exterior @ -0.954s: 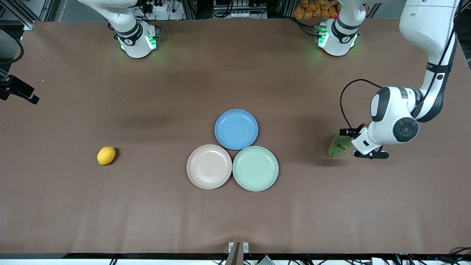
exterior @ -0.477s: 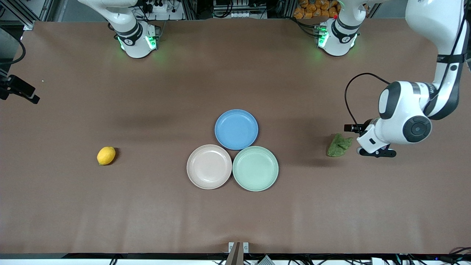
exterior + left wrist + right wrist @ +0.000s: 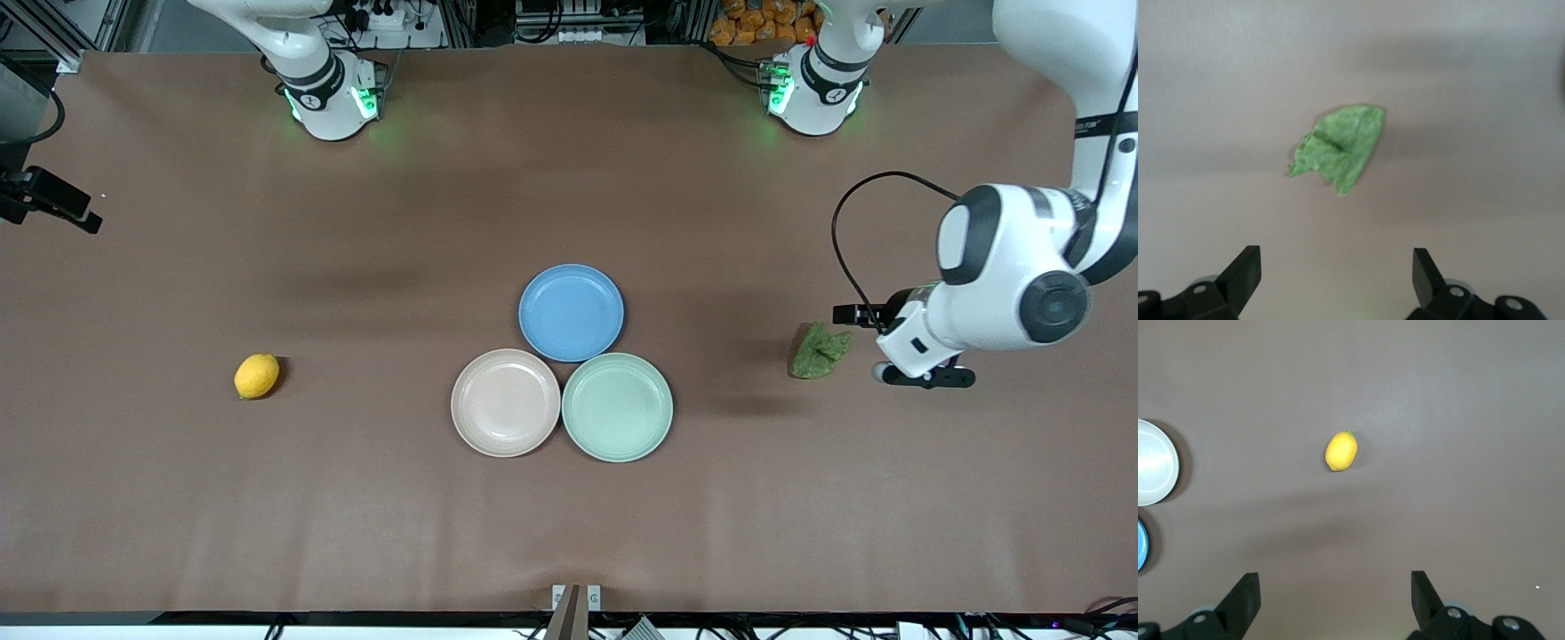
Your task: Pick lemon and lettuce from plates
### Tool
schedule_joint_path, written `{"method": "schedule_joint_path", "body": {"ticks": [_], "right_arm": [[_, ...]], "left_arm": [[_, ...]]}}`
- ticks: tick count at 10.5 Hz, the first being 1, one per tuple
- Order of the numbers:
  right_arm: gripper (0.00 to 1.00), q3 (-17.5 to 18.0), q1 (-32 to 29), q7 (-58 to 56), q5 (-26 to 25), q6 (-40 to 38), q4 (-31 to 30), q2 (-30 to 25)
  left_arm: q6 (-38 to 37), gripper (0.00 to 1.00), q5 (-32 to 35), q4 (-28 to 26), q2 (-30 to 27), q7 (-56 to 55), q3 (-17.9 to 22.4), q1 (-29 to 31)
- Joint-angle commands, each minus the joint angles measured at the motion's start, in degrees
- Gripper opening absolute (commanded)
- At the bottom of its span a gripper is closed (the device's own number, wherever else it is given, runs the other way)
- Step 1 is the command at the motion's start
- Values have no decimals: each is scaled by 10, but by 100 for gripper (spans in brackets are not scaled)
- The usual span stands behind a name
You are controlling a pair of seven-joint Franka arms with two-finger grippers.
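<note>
You will find the lettuce [image 3: 820, 350] lying on the bare table [image 3: 800, 498] toward the left arm's end, and the lemon [image 3: 256, 376] on the table toward the right arm's end; neither is on a plate. The beige plate [image 3: 505, 403], the green plate [image 3: 617, 407] and the blue plate [image 3: 571, 312] sit empty at the table's middle. Over the last second the left gripper [image 3: 1337, 275] has drawn away from the lettuce toward the table's end, its jaws wide and holding nothing. The right gripper [image 3: 1335, 595] hangs high over the table above the lemon, jaws also wide and empty. Treat both removals as apparently complete, with the arms retiring.
</note>
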Motion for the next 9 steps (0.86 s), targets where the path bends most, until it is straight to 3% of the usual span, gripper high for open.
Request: {"method": "schedule_joint_path", "body": {"ticks": [1,9], "right_arm": [[100,3,-1,-1,-1,-15,3,-7],[100,3,-1,0,-1,-22,3,-8]], "left_arm": [[-7,100,-33,64,-18,4,-2,12],[-15,100,-22,75,-77,6,1,24]]}}
